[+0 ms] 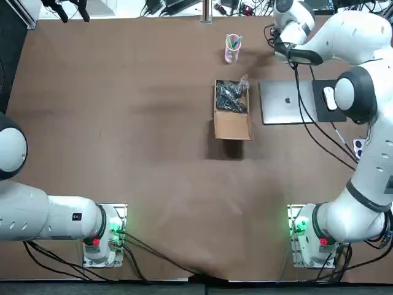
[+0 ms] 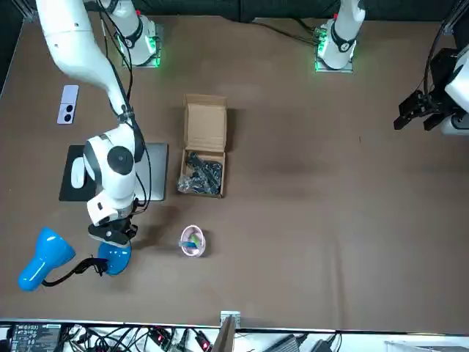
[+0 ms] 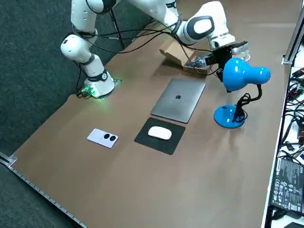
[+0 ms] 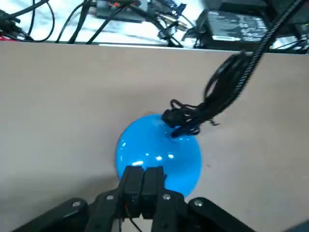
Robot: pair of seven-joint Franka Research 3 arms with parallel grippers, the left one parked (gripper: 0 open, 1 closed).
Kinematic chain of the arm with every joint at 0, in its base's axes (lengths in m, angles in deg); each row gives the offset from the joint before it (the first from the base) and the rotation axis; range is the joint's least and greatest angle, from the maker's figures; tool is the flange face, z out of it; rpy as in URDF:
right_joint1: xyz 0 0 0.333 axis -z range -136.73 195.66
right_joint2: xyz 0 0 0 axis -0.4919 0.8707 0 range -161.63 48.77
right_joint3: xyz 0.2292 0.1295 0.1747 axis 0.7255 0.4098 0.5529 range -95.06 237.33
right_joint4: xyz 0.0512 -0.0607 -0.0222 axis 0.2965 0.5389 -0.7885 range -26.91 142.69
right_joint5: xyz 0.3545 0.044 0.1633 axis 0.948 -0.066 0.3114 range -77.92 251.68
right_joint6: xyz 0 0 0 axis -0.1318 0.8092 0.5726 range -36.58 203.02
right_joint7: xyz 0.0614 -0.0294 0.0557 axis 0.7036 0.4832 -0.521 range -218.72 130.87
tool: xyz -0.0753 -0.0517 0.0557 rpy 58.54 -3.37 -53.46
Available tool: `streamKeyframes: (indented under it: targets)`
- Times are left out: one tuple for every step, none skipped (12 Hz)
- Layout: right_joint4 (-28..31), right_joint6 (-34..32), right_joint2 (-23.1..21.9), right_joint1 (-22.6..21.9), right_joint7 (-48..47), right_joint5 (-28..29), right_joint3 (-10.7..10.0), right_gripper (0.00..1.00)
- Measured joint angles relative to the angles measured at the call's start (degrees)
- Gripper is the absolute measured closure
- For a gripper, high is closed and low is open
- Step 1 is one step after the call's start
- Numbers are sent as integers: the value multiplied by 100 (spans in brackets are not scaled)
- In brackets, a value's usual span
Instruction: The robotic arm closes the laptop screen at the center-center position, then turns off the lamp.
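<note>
1. Nearest my wrist camera are the two black fingers of the right gripper (image 4: 143,171). They are pressed flat together with nothing held between them.
2. Just past their tips is the round blue lamp base (image 4: 159,150), standing on the bare table at the far edge from the arm's mount. From the wrist view, the fingertips hang over the near part of that disc. I cannot tell whether they touch it or only hover.
3. The black cable (image 4: 193,118) bunches up on the far side of the base from the fingers, so it is not between the tips and the plastic.
4. This is the relation that matters for the next move: the base lies straight down along the fingers' own axis, not off to either side. The front view agrees, showing the gripper directly over the base. The lamp head (image 2: 44,257) leans away to my right, clear of the wrist.
5. I cannot make out a switch on the base. I judge the coming move to be a short press downward with the closed tips, with little sideways correction needed.
6. The laptop (image 3: 178,99) lies with its lid flat down, between the cardboard box (image 1: 233,123) and the mouse pad (image 3: 166,145). That half of the job looks done.
7. I cannot tell whether the lamp is lit.
</note>
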Motion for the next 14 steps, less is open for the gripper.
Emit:
streamKeyframes:
  targets:
    - [0,-155,-86,-19,13,0,14,98]
    - [11,-501,-237,-45,18,14,51,98]
    - [41,-623,-303,-47,18,56,94,98]
    - [107,-688,-374,-47,19,149,137,98]
    - [210,-720,-450,-50,19,291,168,98]
    - [327,-747,-532,-55,20,451,186,98]
    - [451,-797,-613,-57,20,603,199,98]
    - [569,-854,-699,-58,20,729,207,98]
    - [664,-925,-774,-57,20,842,218,98]
    - [728,-1045,-852,-57,21,964,252,98]
    - [758,-1231,-926,-57,23,1105,316,98]
    - [763,-1437,-1009,-59,40,1261,393,98]
    - [764,-1631,-1100,-61,78,1444,462,98]
    - [764,-1847,-1214,-65,137,1669,526,98]
